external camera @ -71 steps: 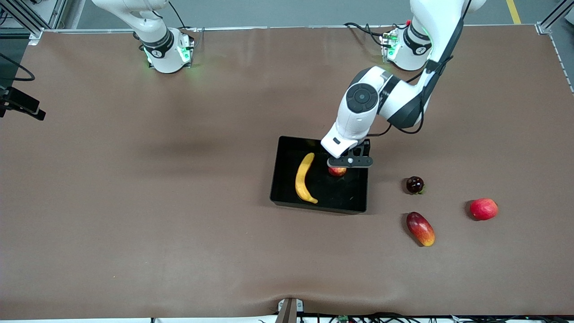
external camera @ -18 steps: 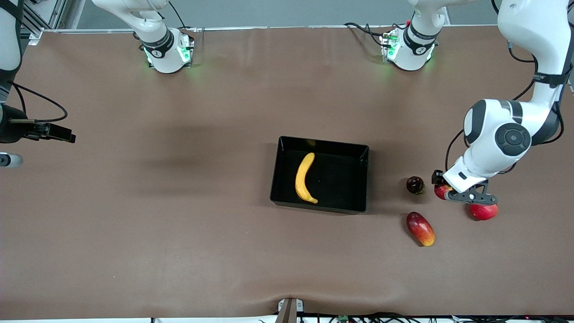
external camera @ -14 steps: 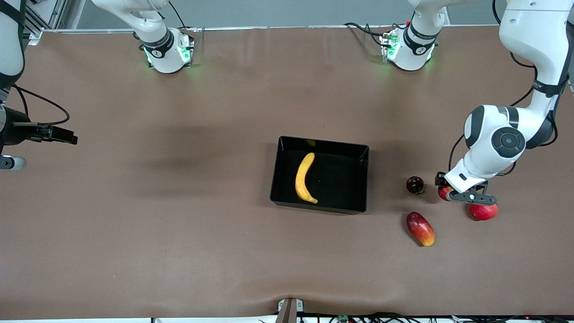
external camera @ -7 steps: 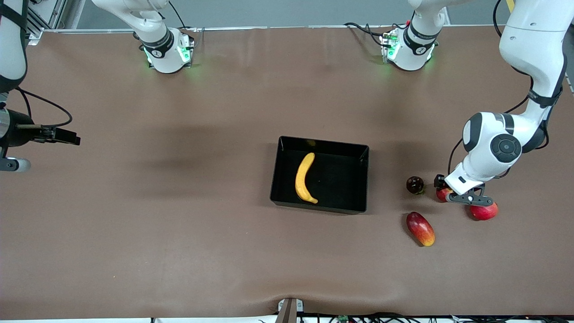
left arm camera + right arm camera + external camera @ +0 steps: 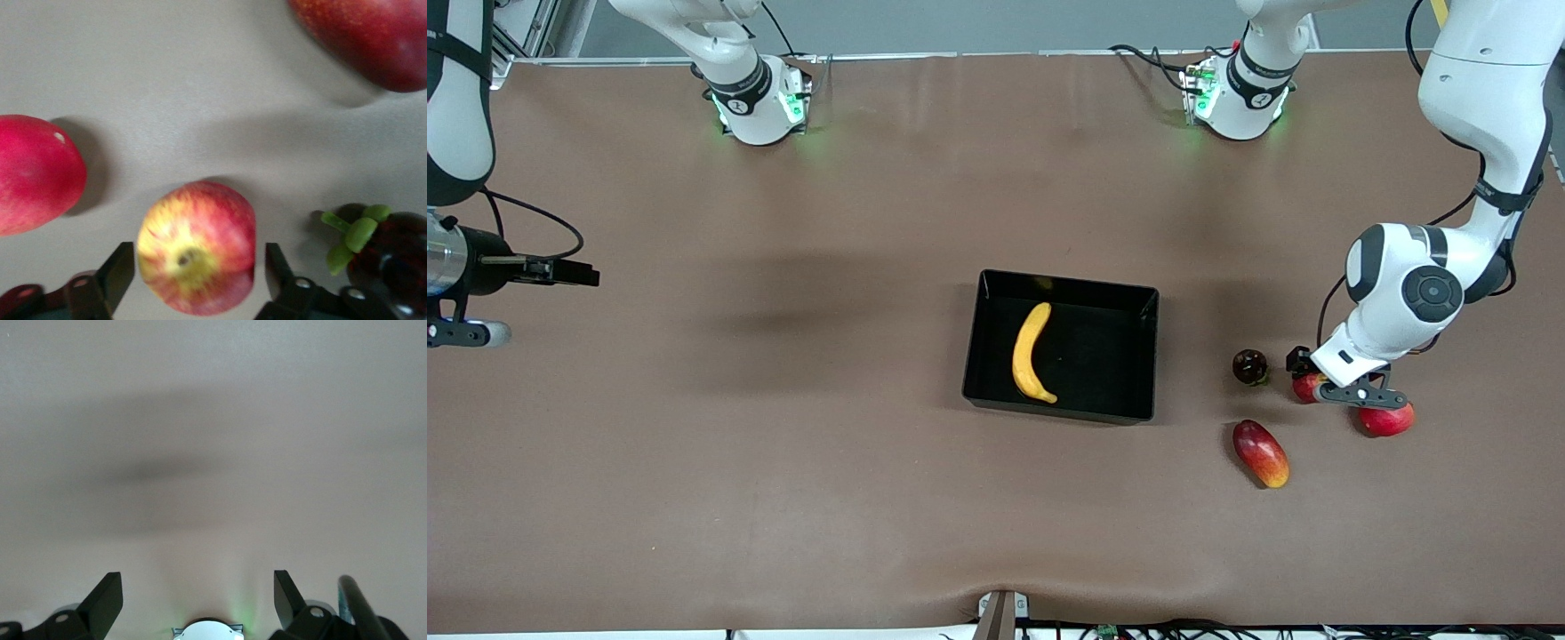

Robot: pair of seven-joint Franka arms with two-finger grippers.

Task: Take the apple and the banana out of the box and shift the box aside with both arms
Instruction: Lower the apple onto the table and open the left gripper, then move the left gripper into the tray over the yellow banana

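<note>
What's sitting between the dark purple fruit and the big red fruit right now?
The small apple lies on the table between the dark purple fruit and the big red fruit, with the left gripper's open fingers astride it; the left wrist view shows this.

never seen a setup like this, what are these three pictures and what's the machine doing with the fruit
Two white robot arms are bolted at one edge of a brown table. One picture looks down from above; the other two come from cameras on each arm's wrist. The left hand sits low around a small red-yellow apple, fingers apart on either side, not squeezing it. Beside it lie a dark round fruit, a larger red fruit and a mango. A banana lies in the black tray. The right hand waits open over bare table, holding nothing.
</note>
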